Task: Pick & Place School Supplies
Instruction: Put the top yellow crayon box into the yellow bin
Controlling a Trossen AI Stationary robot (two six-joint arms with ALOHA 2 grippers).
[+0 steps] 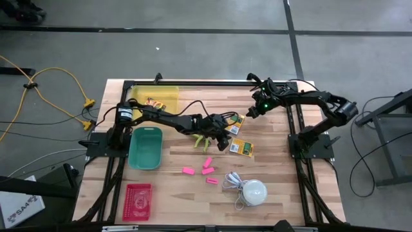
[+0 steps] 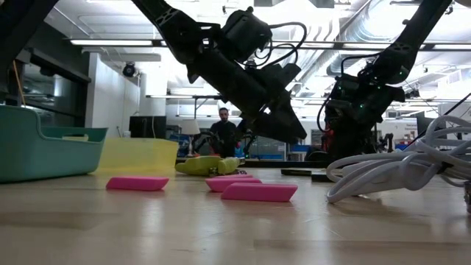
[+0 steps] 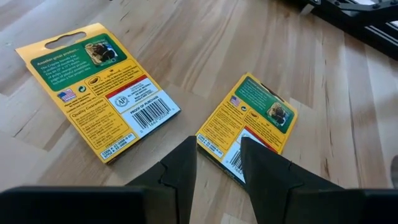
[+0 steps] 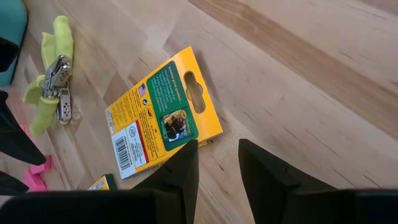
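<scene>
Your left gripper (image 3: 217,168) hangs, fingers apart and empty, over the near edge of a flat yellow-and-green cardboard box (image 3: 249,124); a second such box (image 3: 99,87) lies close by, bare wooden table (image 3: 205,50) between. Your right gripper (image 4: 217,165), fingers apart, hovers beside another box's edge (image 4: 161,121), open wood beyond.

"PROOF OF PURCHASE" on yellow-and-green box (image 3: 99,93), "SA4" on white floor plate (image 1: 19,207)
</scene>
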